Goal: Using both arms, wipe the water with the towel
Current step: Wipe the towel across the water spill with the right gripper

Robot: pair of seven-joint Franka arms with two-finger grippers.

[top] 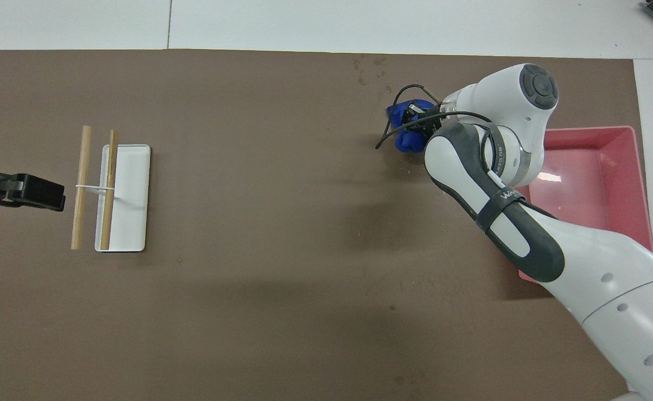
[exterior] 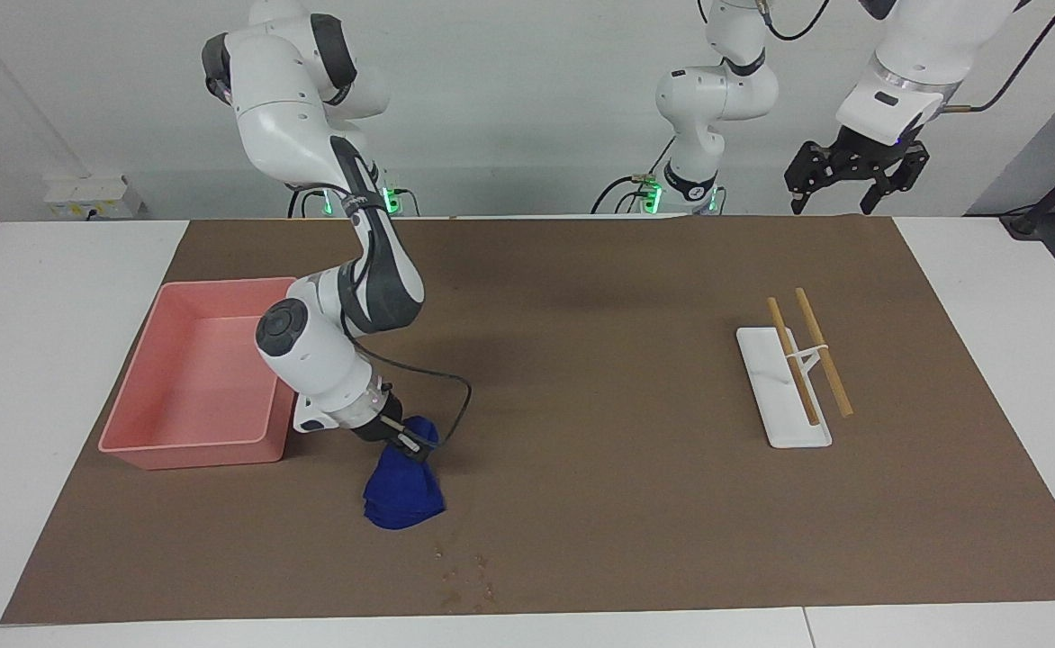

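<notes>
A bunched blue towel (exterior: 404,500) rests on the brown mat (exterior: 599,504), beside the corner of the pink tray. My right gripper (exterior: 404,443) is shut on the towel's top and leans down onto it; from overhead the same gripper (top: 415,115) partly covers the towel (top: 403,139). The water (exterior: 464,576) shows as scattered small droplets just farther from the robots than the towel, close to the mat's edge, seen from overhead as the water (top: 374,69). My left gripper (exterior: 838,200) hangs open and empty, high over the mat's edge at the left arm's end, and its tip (top: 31,192) shows from overhead.
A pink tray (exterior: 194,443) stands at the right arm's end, its rim (top: 641,189) partly under the right arm. A white rack (exterior: 798,432) carrying two wooden sticks (exterior: 820,351) lies at the left arm's end, under the left gripper's side (top: 131,223).
</notes>
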